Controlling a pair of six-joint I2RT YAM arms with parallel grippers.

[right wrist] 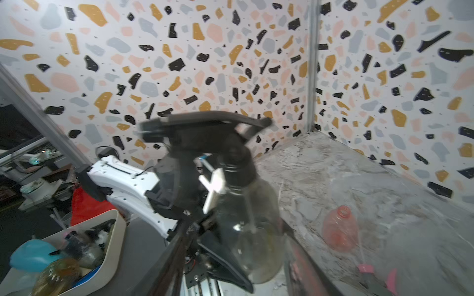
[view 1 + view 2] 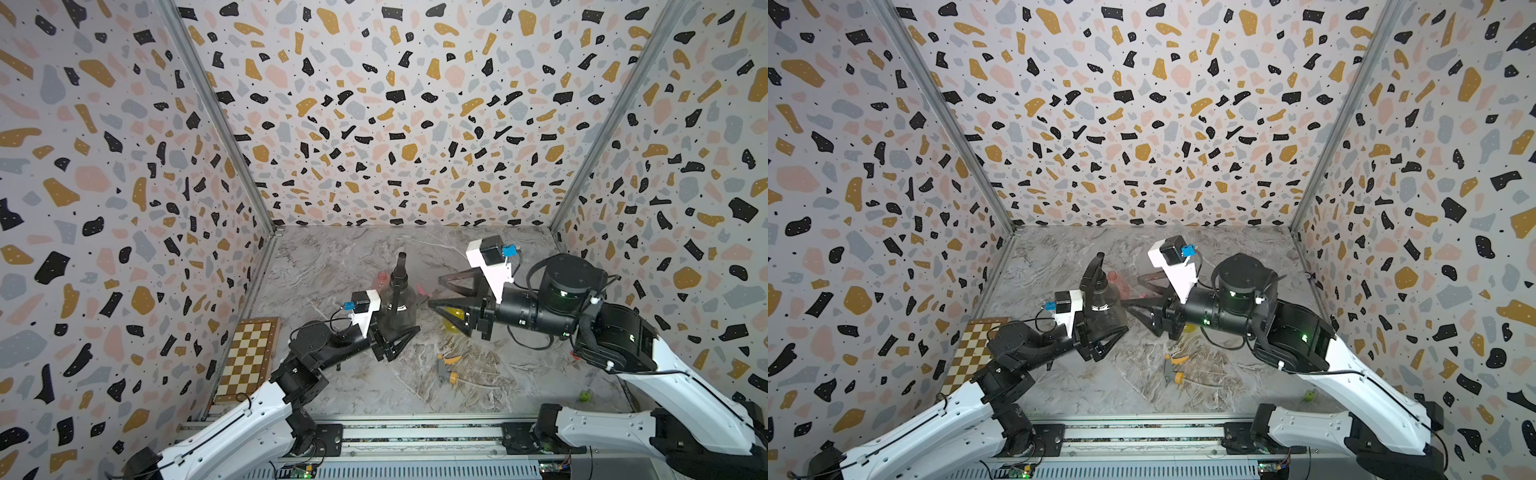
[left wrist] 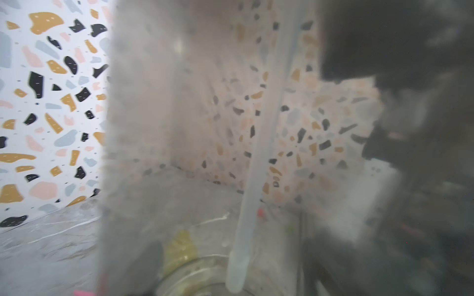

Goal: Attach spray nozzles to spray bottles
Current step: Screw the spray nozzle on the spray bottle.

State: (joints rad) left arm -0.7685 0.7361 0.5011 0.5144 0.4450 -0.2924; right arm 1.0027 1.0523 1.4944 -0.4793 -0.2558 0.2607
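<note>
Grey marbled tabletop (image 2: 353, 257), one: carrying everything loose.
Grippers, two: left gripper (image 2: 401, 332) is clamping the smoky dark-grey conical plastic bottle (image 2: 398, 307) low down, apparently steadying it upright in mid-air for capping. Right gripper (image 2: 435, 292) is hovering just beside it, jaws parted, holding nothing.
Bottles, three: translucent pink bottle (image 1: 339, 230) and round yellow bottle (image 2: 453, 318) are waiting uncapped.
Nozzles, three: black trigger head (image 2: 400, 270) is sitting on the smoky neck. Grey-and-yellow-orange head (image 2: 446, 370) and pink head (image 1: 366, 269) are lying loose.

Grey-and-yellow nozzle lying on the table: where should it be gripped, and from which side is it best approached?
Probably the grey head of the grey-and-yellow nozzle, from straight above, jaws across its narrow width. It lies flat on the table; its dip tube looks too thin to hold.
</note>
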